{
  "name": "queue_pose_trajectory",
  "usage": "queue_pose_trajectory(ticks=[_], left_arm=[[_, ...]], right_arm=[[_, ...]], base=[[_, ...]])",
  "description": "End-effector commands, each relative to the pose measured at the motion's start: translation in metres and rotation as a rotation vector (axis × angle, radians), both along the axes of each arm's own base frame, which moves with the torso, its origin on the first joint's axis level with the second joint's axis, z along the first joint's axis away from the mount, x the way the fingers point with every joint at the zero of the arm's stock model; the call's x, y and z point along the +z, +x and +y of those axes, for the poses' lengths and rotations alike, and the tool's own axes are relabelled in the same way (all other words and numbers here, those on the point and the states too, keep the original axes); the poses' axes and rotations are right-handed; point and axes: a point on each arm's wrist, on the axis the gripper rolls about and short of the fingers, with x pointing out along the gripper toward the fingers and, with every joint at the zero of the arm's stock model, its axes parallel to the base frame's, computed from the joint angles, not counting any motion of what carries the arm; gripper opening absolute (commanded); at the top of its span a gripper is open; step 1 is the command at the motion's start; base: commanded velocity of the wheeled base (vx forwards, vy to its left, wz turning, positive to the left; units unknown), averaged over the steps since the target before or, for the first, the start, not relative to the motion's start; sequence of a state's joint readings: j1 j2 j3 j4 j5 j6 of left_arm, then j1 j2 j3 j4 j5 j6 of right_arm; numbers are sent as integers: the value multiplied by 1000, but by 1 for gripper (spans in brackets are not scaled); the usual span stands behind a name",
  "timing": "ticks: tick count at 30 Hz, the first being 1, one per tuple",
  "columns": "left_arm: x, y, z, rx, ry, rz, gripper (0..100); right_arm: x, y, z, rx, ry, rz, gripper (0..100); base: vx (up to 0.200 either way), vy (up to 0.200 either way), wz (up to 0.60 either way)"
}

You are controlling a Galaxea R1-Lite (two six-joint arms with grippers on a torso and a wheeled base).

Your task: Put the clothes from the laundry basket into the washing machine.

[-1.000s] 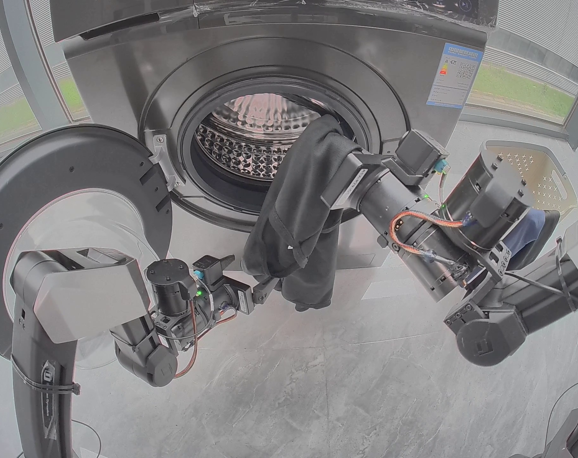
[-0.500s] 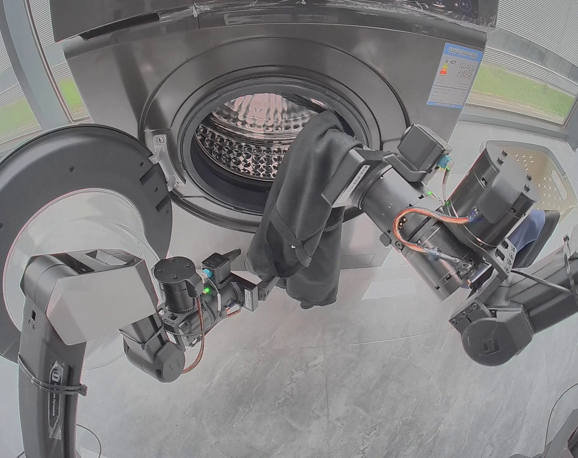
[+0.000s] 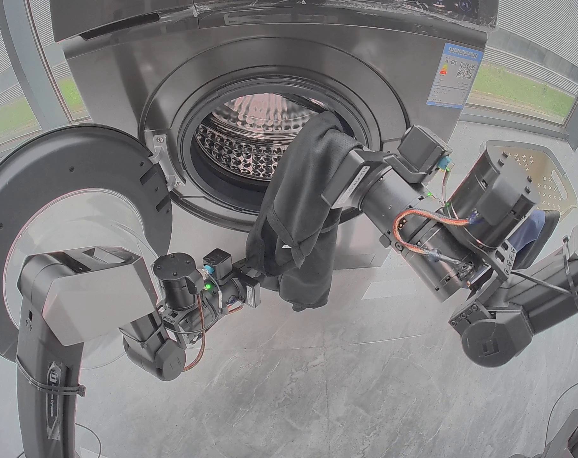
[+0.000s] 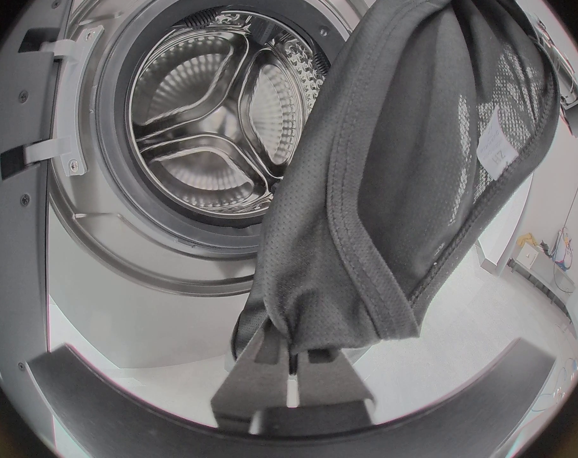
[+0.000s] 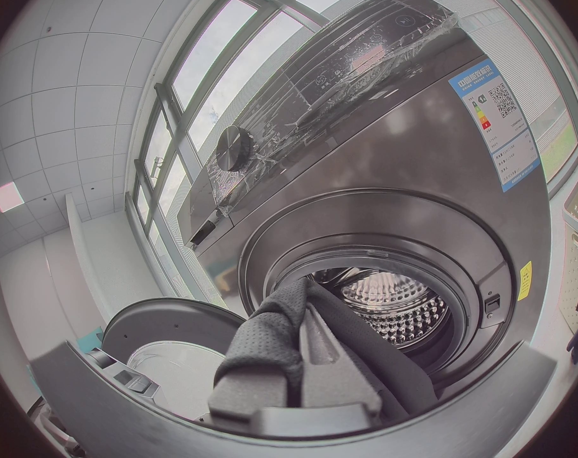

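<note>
A dark grey garment (image 3: 295, 205) hangs in front of the open drum (image 3: 251, 141) of the washing machine. My right gripper (image 3: 340, 160) is shut on its top, level with the right side of the drum mouth; cloth drapes over its fingers (image 5: 340, 370). My left gripper (image 3: 263, 273) is lower, below the drum rim, shut on the garment's bottom edge (image 4: 302, 326). The rest of the garment (image 4: 378, 192) stretches up between the two grippers. The drum (image 4: 206, 116) looks bare inside. The laundry basket (image 3: 543, 173) stands on the floor at the right with a blue cloth (image 3: 532, 229) in it.
The round machine door (image 3: 66, 179) stands swung open to the left, close to my left arm. Grey tiled floor (image 3: 340, 376) lies in front of the machine. Windows run behind the machine on both sides.
My left gripper has moved in to the garment's hanging bottom and closed on it. The right arm rose slightly with the garment's top.
</note>
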State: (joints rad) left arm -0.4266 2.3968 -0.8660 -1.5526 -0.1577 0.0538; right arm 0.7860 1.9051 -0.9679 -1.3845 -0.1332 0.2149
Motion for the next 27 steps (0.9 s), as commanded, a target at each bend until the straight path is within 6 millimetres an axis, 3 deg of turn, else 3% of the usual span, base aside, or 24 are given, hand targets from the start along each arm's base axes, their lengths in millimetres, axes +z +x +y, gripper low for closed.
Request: queue_pose_trajectory(ticks=[1,5,8,9,10,16,26,27], left_arm=[[22,-9,2,-8,-27,-33,0],[44,-22,11,-30,-44,-54,0],[80,-47,34,-29,-84,-80,0],[80,-47,34,-29,-84,-80,0],[98,-57,47,-7,-129,-94,0],[133,-82,82,53,-235,-125,0],[154,-93,80,22,-288,-176,0],[156,-94,78,15,-291,-181,0]], right_arm=[[-1,3,-2,-14,-1,5,0],[-7,3,-5,-20,-14,22,0],[-26,6,-18,-49,-57,80,0],[-27,6,-18,-50,-58,83,0],[-35,6,-23,-54,-62,112,0],[-62,9,-41,-92,-107,185,0],[-92,31,-45,-131,-136,224,0],[-97,33,-43,-131,-147,233,100]], base=[[0,0,0],[0,0,0],[0,0,0],[0,0,0],[0,0,0],[0,0,0],[0,0,0],[0,0,0]])
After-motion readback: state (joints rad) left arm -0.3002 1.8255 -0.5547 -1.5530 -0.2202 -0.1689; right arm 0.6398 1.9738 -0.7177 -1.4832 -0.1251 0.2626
